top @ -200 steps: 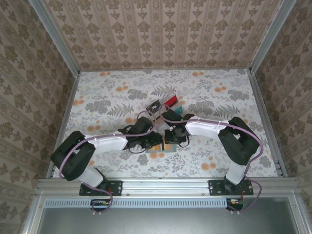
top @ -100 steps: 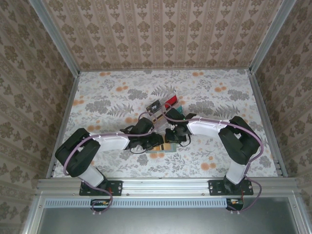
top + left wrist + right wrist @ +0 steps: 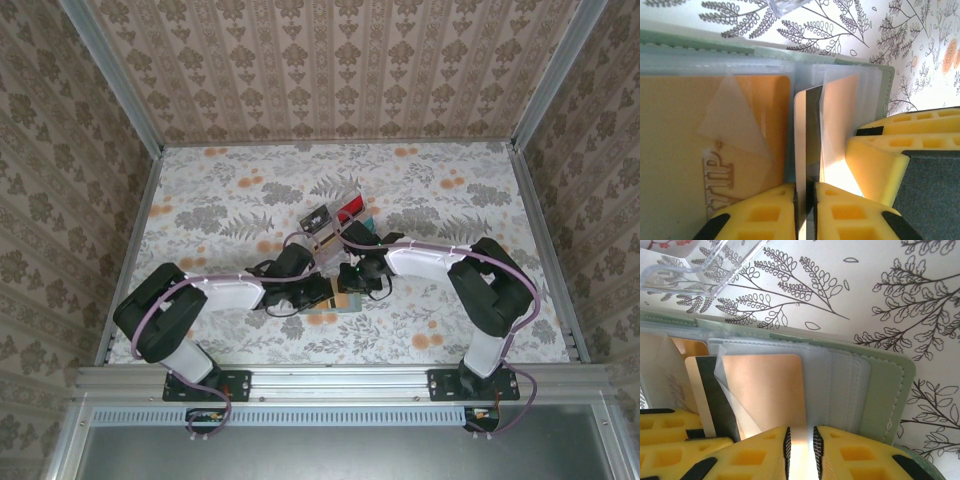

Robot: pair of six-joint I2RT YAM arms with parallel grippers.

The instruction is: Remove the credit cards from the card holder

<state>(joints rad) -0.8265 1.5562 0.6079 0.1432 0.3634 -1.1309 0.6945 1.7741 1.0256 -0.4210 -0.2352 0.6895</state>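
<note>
Floral table (image 3: pixel 450 200) unmoved; left gripper (image 3: pixel 805 200) jaws now pinch a card (image 3: pixel 807 130).

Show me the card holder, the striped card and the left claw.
card holder (image 3: pixel 885 390), right wrist view, green outer panel.
striped card (image 3: pixel 715 395), right wrist view, its dark stripe.
left claw (image 3: pixel 805 192), left wrist view, between its yellow fingertips.

Top camera: high above the near edge of the table (image 3: pixel 220 200), looking down and forward, far, whole top in frame. Both wrist cameras: very close, low, aimed at the open card holder (image 3: pixel 885 390); they share it and a dark-striped card (image 3: pixel 812 130).
</note>
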